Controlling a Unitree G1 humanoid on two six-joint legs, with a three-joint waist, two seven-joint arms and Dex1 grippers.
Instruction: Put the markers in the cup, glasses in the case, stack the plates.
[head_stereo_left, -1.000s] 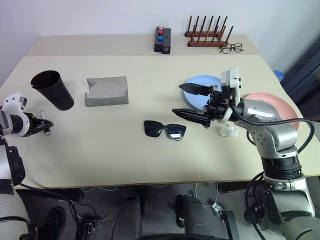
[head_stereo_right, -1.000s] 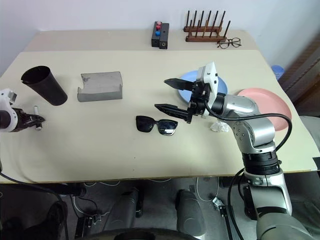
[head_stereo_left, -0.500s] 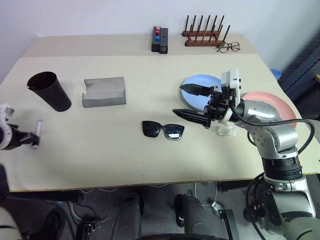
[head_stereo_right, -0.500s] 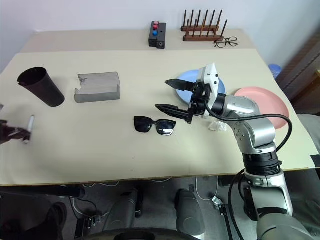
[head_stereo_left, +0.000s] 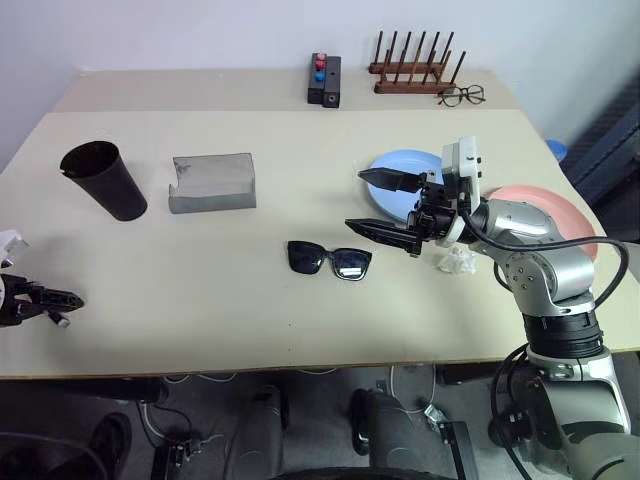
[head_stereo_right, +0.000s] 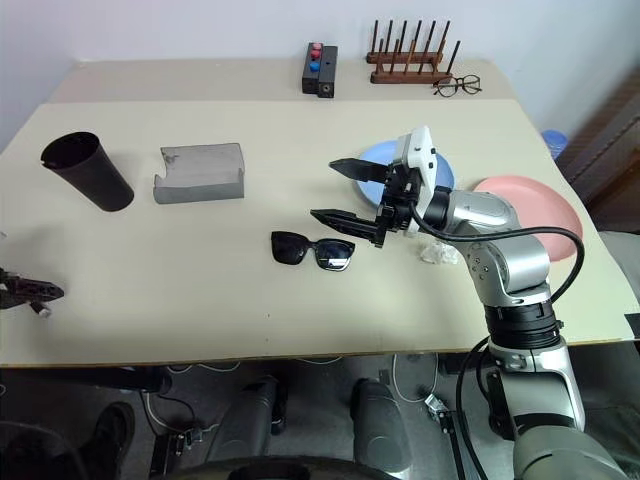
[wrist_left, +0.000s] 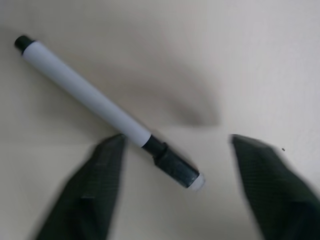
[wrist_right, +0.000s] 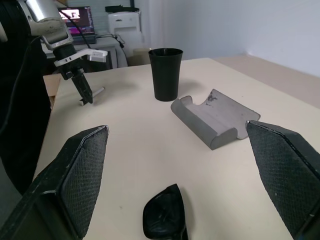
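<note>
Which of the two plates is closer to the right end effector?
The light blue plate, right behind the right end effector; the pink plate lies farther right.

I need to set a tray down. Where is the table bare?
Bare: the near strip from the sunglasses leftward, below the cup and case. Crowded: the right side, with the plates and right gripper.

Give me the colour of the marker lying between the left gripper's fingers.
White barrel, black cap end; the marker shows best in the left wrist view.
</note>
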